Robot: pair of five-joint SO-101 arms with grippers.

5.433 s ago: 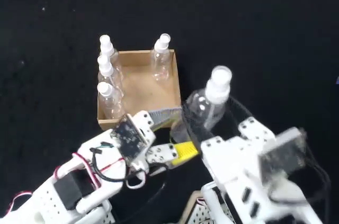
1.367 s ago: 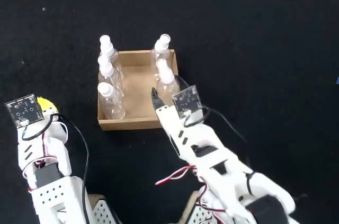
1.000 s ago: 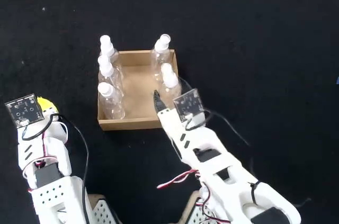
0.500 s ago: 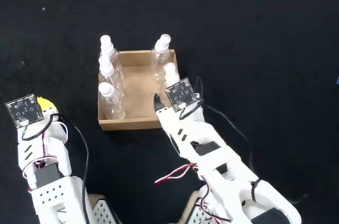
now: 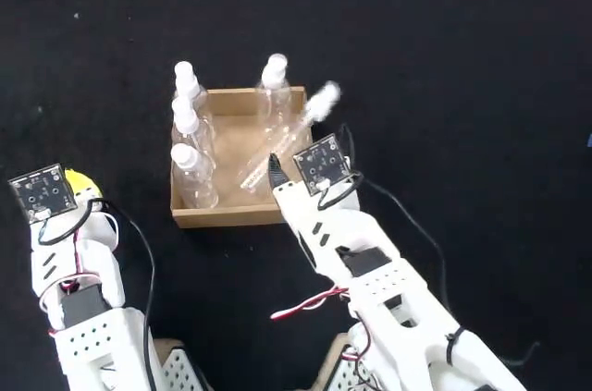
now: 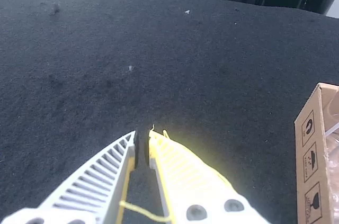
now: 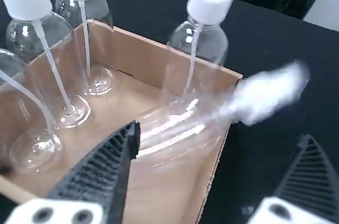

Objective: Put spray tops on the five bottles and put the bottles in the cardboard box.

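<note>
The cardboard box point(image 5: 222, 215) holds three upright bottles with white spray tops along its left wall point(image 5: 188, 123) and one at the back right point(image 5: 274, 81). A fifth bottle point(image 5: 277, 143) is tipping over, its base inside the box and its spray top point(image 5: 321, 101) out past the right wall. In the right wrist view this bottle point(image 7: 180, 128) is blurred and lies between the open fingers. My right gripper point(image 5: 294, 169) point(image 7: 220, 136) is open at the box's near right corner and holds nothing. My left gripper point(image 6: 143, 138) is shut and empty over bare cloth, left of the box point(image 6: 317, 155).
Black cloth point(image 5: 462, 86) covers the whole table. The left arm point(image 5: 55, 225) stands at the near left, well away from the box. Both arm bases sit at the near edge.
The right gripper carried the fifth bottle into the box, then opened and drew back a little. The released bottle went from upright to tilting rightward. The left arm moved down and away from the box to the near left.
</note>
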